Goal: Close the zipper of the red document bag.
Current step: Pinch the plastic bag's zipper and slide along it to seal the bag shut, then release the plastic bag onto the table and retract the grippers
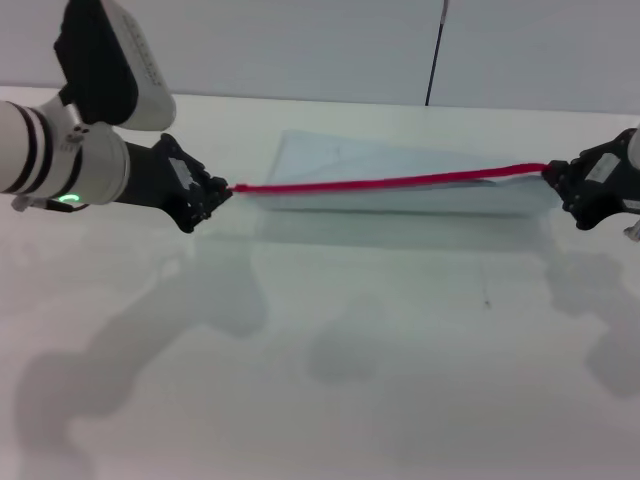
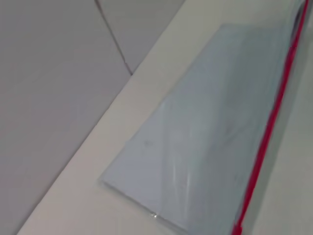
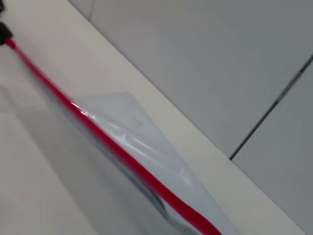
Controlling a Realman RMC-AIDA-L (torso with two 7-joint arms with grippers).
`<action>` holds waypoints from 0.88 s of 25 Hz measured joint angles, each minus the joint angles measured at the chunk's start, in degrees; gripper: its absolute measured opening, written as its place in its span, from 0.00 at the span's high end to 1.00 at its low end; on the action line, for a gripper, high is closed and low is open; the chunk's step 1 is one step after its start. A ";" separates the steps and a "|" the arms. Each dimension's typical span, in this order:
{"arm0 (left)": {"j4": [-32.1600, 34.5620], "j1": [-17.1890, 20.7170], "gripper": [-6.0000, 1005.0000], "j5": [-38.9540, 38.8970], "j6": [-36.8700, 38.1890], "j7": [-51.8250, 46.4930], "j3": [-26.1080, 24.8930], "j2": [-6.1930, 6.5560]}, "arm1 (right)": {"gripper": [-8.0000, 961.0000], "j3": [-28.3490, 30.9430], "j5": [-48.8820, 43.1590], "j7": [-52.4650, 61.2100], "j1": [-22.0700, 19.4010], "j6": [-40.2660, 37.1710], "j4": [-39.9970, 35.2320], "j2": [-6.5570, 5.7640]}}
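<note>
The red document bag (image 1: 400, 175) is a translucent pale blue-grey pouch on the white table, its near long edge raised. Along that edge the zipper (image 1: 390, 183) runs as a thin red strip, stretched taut between my two grippers. At the strip's left end my left gripper (image 1: 222, 191) is shut on it. My right gripper (image 1: 552, 176) pinches the right end. The left wrist view shows the bag (image 2: 205, 127) and zipper (image 2: 269, 132) but no fingers. In the right wrist view the zipper (image 3: 112, 147) runs toward the distant left gripper (image 3: 3, 33).
The white table (image 1: 350, 360) stretches wide in front of the bag, with arm shadows on it. Its far edge meets a grey wall (image 1: 300, 40) with a dark vertical seam (image 1: 436, 50) just behind the bag.
</note>
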 joint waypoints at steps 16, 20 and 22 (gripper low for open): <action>0.00 -2.07 0.83 -0.42 0.76 -1.43 -2.26 -0.46 | 0.91 0.02 -3.24 2.47 0.68 -0.01 0.74 0.08; 0.23 -2.14 0.77 -1.70 0.49 -1.63 -4.25 -0.51 | 0.77 1.20 -2.53 2.89 0.03 0.00 -0.11 0.17; 0.88 -1.67 0.74 -4.60 0.50 -1.20 -4.99 -0.48 | 0.67 1.66 -0.92 2.88 -0.69 0.20 -0.77 0.21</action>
